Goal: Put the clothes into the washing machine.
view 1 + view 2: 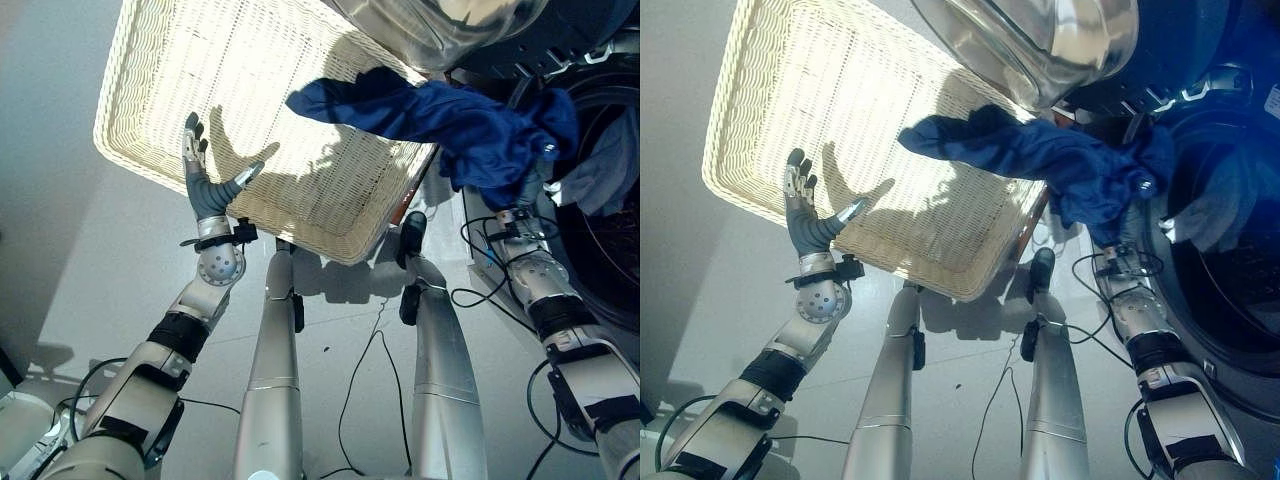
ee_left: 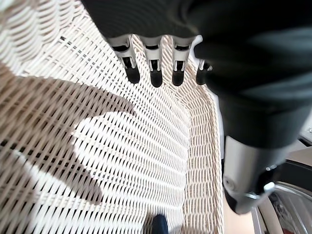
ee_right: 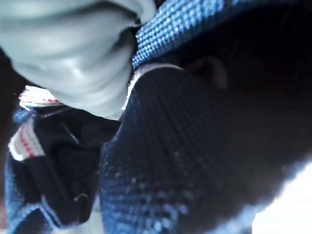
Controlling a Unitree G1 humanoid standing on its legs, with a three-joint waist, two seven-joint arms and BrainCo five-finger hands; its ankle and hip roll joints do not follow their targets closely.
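Right hand point(image 1: 528, 190), fingers closed on the blue garment point(image 1: 450, 125), must next push it into the washing machine drum point(image 1: 610, 220).

Basket point(image 1: 200, 70): cream-white wicker weave. Shirt point(image 1: 450, 120): dark blue, with a white tape striped red point(image 3: 22, 141) on it; pale grey-blue cloth point(image 1: 610, 170) inside the washing machine. Floor point(image 1: 60, 260): light grey; washing machine door point(image 1: 1040, 40): shiny silver.
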